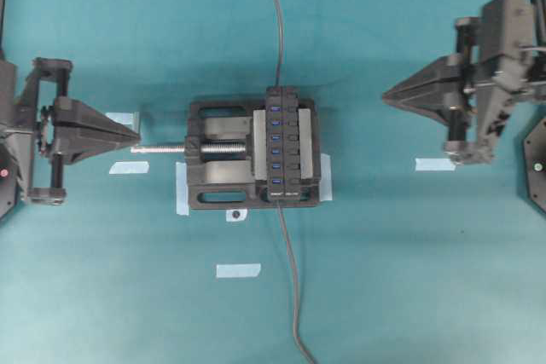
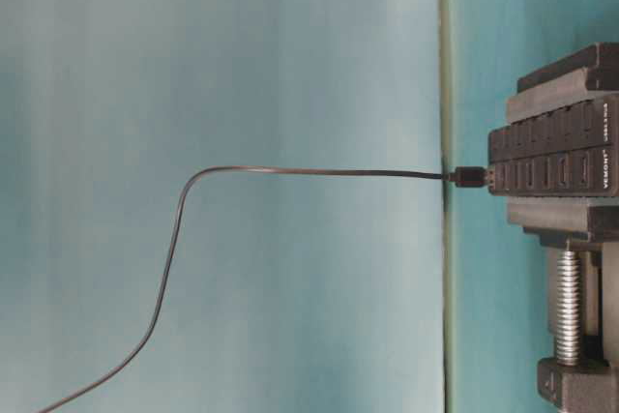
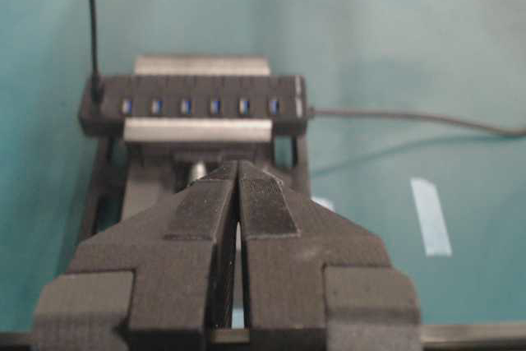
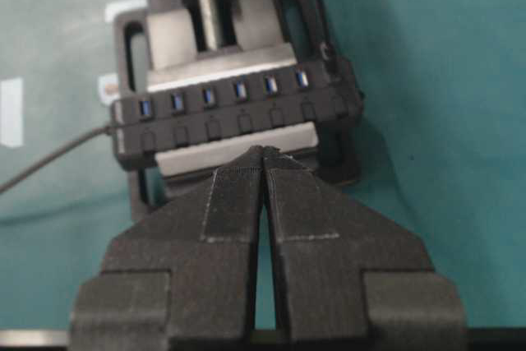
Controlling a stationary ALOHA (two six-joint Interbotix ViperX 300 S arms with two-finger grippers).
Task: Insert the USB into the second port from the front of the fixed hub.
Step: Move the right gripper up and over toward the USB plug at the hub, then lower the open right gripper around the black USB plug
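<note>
The fixed hub (image 1: 286, 144) is a narrow black strip with a row of blue ports, clamped upright in the vise. The USB cable (image 1: 275, 23) comes down from the far edge, and its black plug (image 3: 97, 92) sits in the port at the hub's far end. The plug (image 4: 331, 63) shows the same way from the right, and at table level the plug (image 2: 471, 177) enters the hub's end slot. My left gripper (image 1: 136, 136) hangs shut and empty left of the vise screw, and appears again (image 3: 238, 166) in its wrist view. My right gripper (image 1: 386, 94) is shut and empty to the right, seen also (image 4: 263, 151).
A black vise (image 1: 213, 159) with a silver screw (image 1: 162, 148) holds the hub at the table's middle. A greyer cable (image 1: 294, 296) runs from the hub's near end toward the front edge. Pale tape strips (image 1: 238, 270) lie on the teal table.
</note>
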